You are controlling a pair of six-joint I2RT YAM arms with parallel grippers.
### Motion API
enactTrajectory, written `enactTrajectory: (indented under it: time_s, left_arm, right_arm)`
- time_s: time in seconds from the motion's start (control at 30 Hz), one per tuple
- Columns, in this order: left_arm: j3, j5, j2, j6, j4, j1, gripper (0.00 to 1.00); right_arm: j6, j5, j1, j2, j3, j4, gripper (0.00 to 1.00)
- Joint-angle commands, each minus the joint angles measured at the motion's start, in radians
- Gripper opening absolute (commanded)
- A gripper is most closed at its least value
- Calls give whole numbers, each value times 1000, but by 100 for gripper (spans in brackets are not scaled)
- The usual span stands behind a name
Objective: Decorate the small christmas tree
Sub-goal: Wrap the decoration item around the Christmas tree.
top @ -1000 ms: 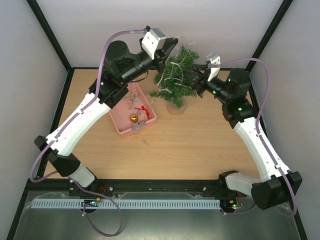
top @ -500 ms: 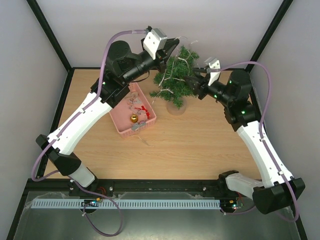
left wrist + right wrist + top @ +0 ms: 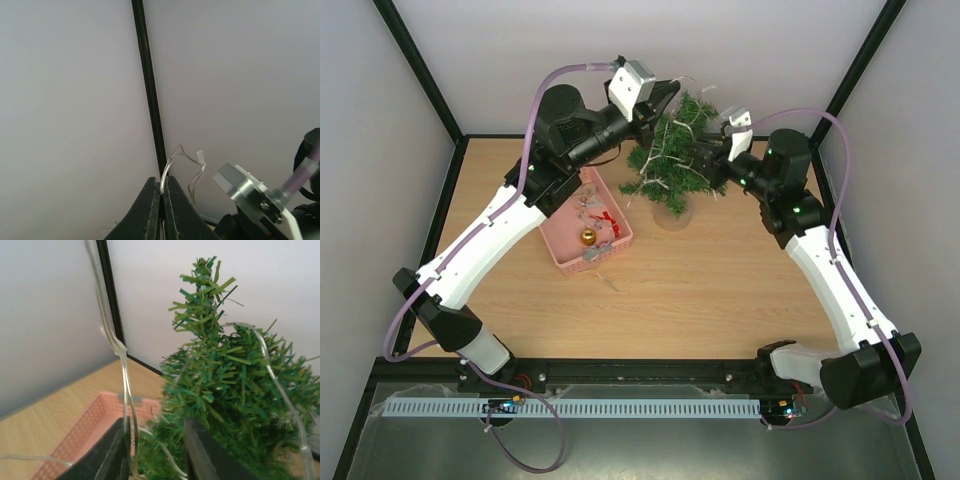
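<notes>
Tree (image 3: 672,165) stands upright with basket (image 3: 556,250) just left of it: left gripper (image 3: 161,181) pinches string (image 3: 111,335) up-left of the tip, and right gripper (image 3: 155,430), part-open beside the crown's right, is nearer, string loose between its jaws.

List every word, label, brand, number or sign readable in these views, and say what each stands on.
None: no readable text shows in any view.
The pink perforated plastic basket, small dark green bristly christmas tree, thin clear string and light wooden table bear no markings.
The small boards at the arm bases are too small to read.
</notes>
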Motion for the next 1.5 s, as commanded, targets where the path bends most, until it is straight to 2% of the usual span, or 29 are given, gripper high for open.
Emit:
enactTrajectory:
  time_s: [0.0, 0.07, 0.1, 0.2, 0.27, 0.43, 0.67, 0.8, 0.97, 1.2, 1.37, 1.43, 1.47]
  left_arm:
    - [-10, 12, -31, -10, 52, 1, 2]
    - [-12, 1, -32, -1, 50, 1, 2]
    - [-11, -5, -31, 5, 47, 1, 2]
    - [-9, -25, -26, 1, 44, 6, 2]
    - [-1, -31, -22, -15, 40, 15, 2]
    - [9, -43, -23, -44, 28, 48, 2]
    - [-8, -16, -26, -84, 26, 117, 2]
    - [-24, -11, -38, -92, 17, 149, 2]
    - [-42, -9, -57, -121, -25, 209, 2]
    - [-94, 95, -79, -238, -75, 344, 2]
    - [-146, 159, -118, -270, -128, 418, 2]
    - [-167, 170, -135, -286, -139, 442, 2]
    - [-176, 177, -141, -292, -146, 450, 2]
  right_arm:
    - [11, 71, 4, 5, 52, 38, 17]
    - [9, 157, 5, -23, 62, 38, 3]
    - [17, 211, 4, -33, 71, 40, 2]
    - [21, 389, 4, -44, 113, 44, 2]
    - [5, 452, 4, -24, 155, 41, 2]
    - [-28, 491, 4, 78, 301, 41, 2]
    - [-39, 524, 4, 249, 497, 184, 2]
    - [-33, 483, 4, 372, 645, 166, 2]
    - [28, 389, 4, 473, 733, 180, 2]
    - [175, 232, 8, 610, 850, 180, 2]
    - [178, 208, 33, 678, 904, 97, 2]
    - [187, 208, 34, 686, 917, 71, 8]
    - [189, 212, 34, 687, 921, 58, 14]
